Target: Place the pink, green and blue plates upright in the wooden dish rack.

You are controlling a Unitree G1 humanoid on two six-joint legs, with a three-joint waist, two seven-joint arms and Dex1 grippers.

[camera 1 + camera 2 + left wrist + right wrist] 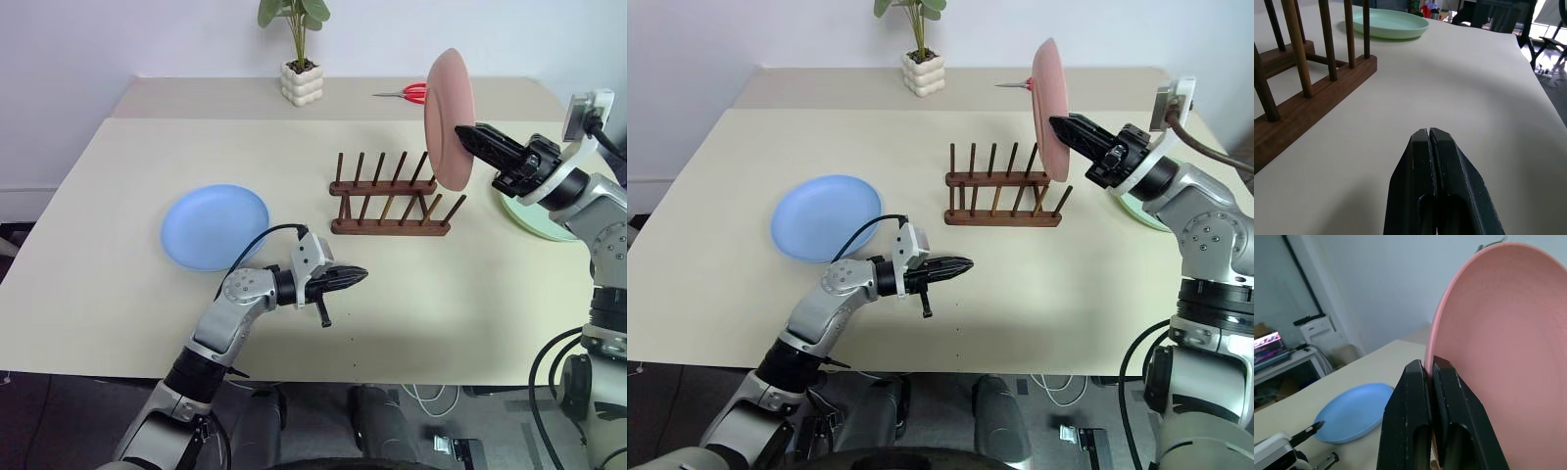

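Above the wooden dish rack (392, 201), the right gripper (468, 134) pinches the upright pink plate (449, 117); left gripper (355, 277) closed, empty.

A salmon pink plate (450, 117) is showing plain and matte, a light blue plate (215, 226) lying far left, a pale mint green plate (1389, 23) right. The rack (391, 199) is looking dark brown, the table (118, 176) cream, the scissors (407, 94) red-handled, the pot (302, 82) white, its plant (294, 15) green.

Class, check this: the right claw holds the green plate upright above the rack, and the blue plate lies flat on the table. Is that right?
Not quite. The right claw holds the pink plate, as the right wrist view shows. The green plate lies on the table. The rest stands.
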